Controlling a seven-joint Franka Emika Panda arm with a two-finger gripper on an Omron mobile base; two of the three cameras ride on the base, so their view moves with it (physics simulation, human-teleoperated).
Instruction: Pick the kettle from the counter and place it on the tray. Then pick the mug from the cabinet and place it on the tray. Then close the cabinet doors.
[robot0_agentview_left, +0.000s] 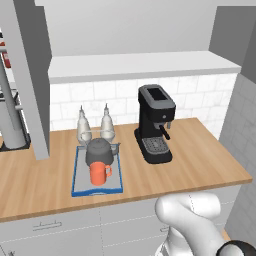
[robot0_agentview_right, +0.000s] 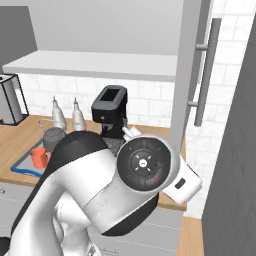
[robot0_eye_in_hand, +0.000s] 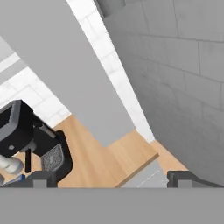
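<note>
Kettle (robot0_agentview_left: 99, 151) and orange mug (robot0_agentview_left: 99, 173) are seen on the blue-rimmed tray (robot0_agentview_left: 80, 186) (bench (robot0_agentview_left: 200, 160) beneath). Fingers (robot0_eye_in_hand: 43, 178) are spread wide, empty, beside an open cabinet door (robot0_eye_in_hand: 65, 74).

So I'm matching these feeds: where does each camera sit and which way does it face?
Left base view: behind-left, looking down at the tray on the counter; white arm lower right.
Right base view: behind-right, arm filling the foreground, cabinet door open.
Hand view: along the open gripper toward that door.
All share the coffee machine.
</note>
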